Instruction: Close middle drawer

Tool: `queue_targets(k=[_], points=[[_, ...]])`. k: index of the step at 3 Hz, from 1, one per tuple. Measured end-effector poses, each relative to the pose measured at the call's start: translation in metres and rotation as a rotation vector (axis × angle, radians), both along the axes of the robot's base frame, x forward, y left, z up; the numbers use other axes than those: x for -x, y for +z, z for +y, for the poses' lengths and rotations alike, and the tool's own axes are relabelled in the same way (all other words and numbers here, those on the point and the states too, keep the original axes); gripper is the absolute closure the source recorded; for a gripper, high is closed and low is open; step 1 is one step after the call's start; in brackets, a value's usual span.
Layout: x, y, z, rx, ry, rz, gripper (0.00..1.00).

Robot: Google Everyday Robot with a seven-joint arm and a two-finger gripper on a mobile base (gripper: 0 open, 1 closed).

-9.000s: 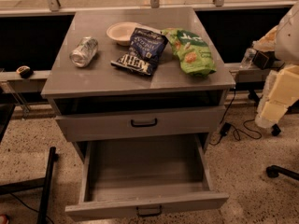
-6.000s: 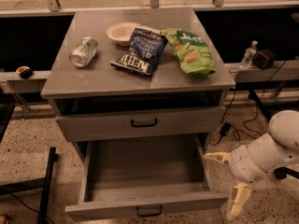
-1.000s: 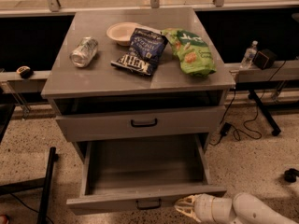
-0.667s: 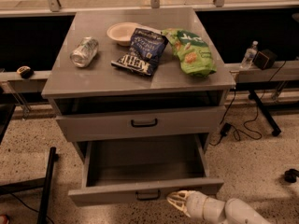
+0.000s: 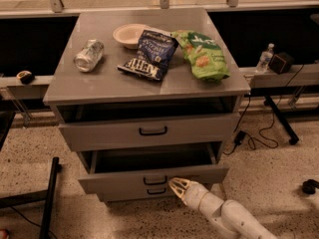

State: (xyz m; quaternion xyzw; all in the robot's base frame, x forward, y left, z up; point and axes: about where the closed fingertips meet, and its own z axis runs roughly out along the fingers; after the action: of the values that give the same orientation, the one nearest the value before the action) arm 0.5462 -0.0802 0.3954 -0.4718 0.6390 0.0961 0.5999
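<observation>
**A:** Where does the job stand?

**B:** The middle drawer (image 5: 124,182) is part-way out of the cabinet (image 5: 99,86). A dark gap shows above its front panel, so by my reckoning there is a short run left. The gripper (image 5: 178,186) sits low against that front, just right of the handle (image 5: 155,180) and toward the panel's bottom edge. It looks to be touching. It is pressed together.

**A:** So how should the push go?

**B:** Straight back, square to the front. The contact is right of centre, and I judge an off-centre shove could twist the drawer on its runners. It should keep the force level and steady, or shift toward the handle.

**A:** Any hazards?

**B:** If the contact slides off the bottom edge it loses the panel, so it should press flat and not upward. It should also ease off as the front nears flush with the drawer above (image 5: 149,133). A slam could jolt the can (image 5: 89,55) lying near the top's left edge.
</observation>
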Motion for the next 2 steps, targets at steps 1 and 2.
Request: queue_targets(k=[1, 2], points=[[-0.049, -0.01, -0.007, -0.041, -0.011, 0.05, 1.0], [-0.07, -0.024, -0.01, -0.071, 0.019, 0.097, 1.0]])
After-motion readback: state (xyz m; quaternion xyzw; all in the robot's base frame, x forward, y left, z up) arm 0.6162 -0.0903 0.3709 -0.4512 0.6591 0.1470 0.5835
